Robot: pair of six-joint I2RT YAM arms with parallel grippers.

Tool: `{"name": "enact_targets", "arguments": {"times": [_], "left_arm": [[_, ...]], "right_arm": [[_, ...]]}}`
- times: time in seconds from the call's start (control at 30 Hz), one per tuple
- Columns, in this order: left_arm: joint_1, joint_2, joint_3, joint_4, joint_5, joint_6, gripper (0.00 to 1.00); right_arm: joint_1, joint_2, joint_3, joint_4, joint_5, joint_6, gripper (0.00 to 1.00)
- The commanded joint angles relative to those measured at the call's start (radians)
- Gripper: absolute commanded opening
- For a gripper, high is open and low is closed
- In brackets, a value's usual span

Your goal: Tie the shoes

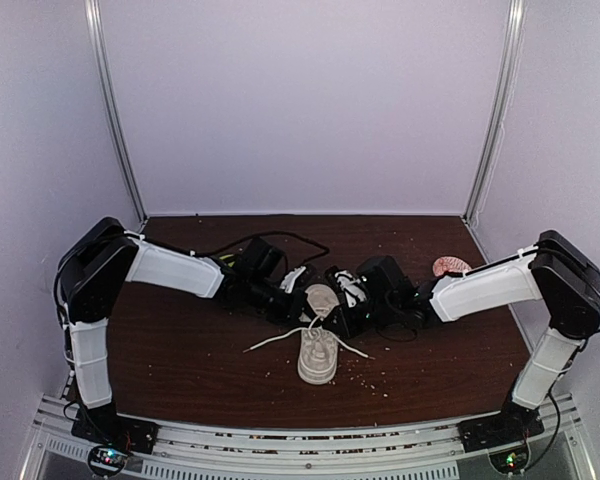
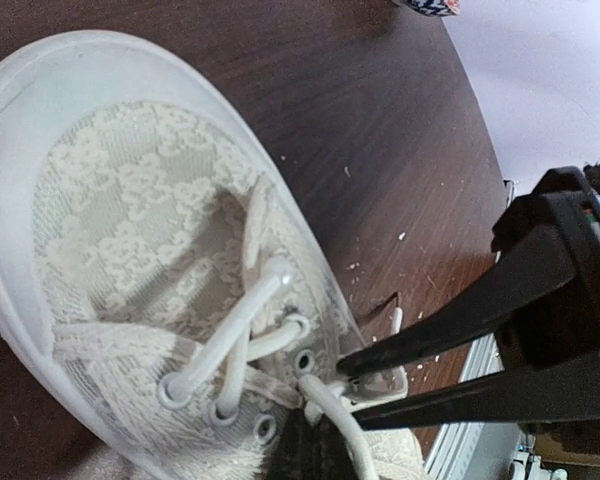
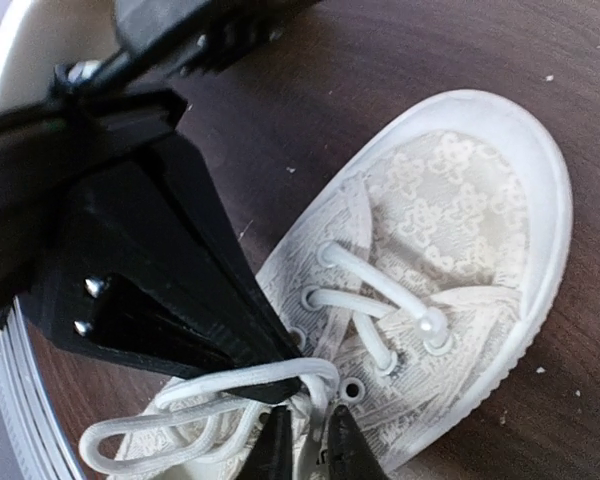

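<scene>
Right gripper [image 2: 352, 392] low over the sneaker's [image 1: 318, 358] throat. Seen from the left wrist, its two black fingers come in from the side and narrow to a slim gap at the tips, with a white strand of the laces [image 3: 240, 378] lying between them. Its own wrist view agrees: fingertips nearly together at the bottom edge, lace running up between. Reads as slightly open around the lace.

Left gripper [image 3: 290, 355] comes in from the opposite side. From the right wrist it shows as a black wedge tapering to a point just above a lace loop by the upper eyelets. Its fingers are shut, but cannot tell whether they are pinching anything; its own camera shows only a dark mass at the bottom edge beside a strand.

Sneaker sits upright on its sole, mid-surface [image 1: 200, 350], between the two arms and slightly nearer the bases. Toe looks to point away from the near edge. Upper is pale floral lace fabric, with a thick white sole rim. Lower eyelets are crossed and threaded; loose lace ends trail out left and right onto the dark wood.

Pale crumbs [image 1: 375, 380] are scattered around the shoe. A reddish patterned object [image 1: 450, 265] lies far right, beside the right arm and well apart from the sneaker.
</scene>
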Motion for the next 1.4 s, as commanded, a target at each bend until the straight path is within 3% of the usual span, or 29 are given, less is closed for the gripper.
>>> {"name": "enact_targets", "arguments": {"times": [0.0,0.2,0.43,0.6,0.83,1.17,1.27,1.37], "left_arm": [[-0.010,-0.041,-0.014,0.050,-0.057,-0.013,0.00],[-0.010,-0.044,-0.016,0.052,-0.060,-0.024,0.00],[-0.010,-0.053,-0.026,0.062,-0.063,-0.039,0.00],[-0.010,-0.053,-0.027,0.062,-0.065,-0.042,0.00],[-0.010,-0.052,-0.030,0.059,-0.063,-0.042,0.00],[-0.010,-0.051,-0.032,0.063,-0.063,-0.045,0.00],[-0.009,-0.051,-0.032,0.061,-0.067,-0.045,0.00],[-0.009,-0.054,-0.034,0.057,-0.077,-0.044,0.00]], "right_arm": [[-0.016,-0.102,-0.027,0.002,0.048,-0.048,0.21],[-0.012,-0.200,-0.047,-0.052,0.096,-0.085,0.36],[0.114,-0.260,-0.028,-0.132,0.311,-0.080,0.48],[0.221,-0.220,0.022,-0.178,0.453,-0.046,0.51],[0.281,-0.095,0.128,-0.231,0.492,-0.054,0.55],[0.293,-0.007,0.221,-0.299,0.508,-0.070,0.50],[0.293,-0.002,0.219,-0.305,0.506,-0.062,0.41],[0.290,-0.007,0.213,-0.307,0.510,-0.057,0.21]]}}
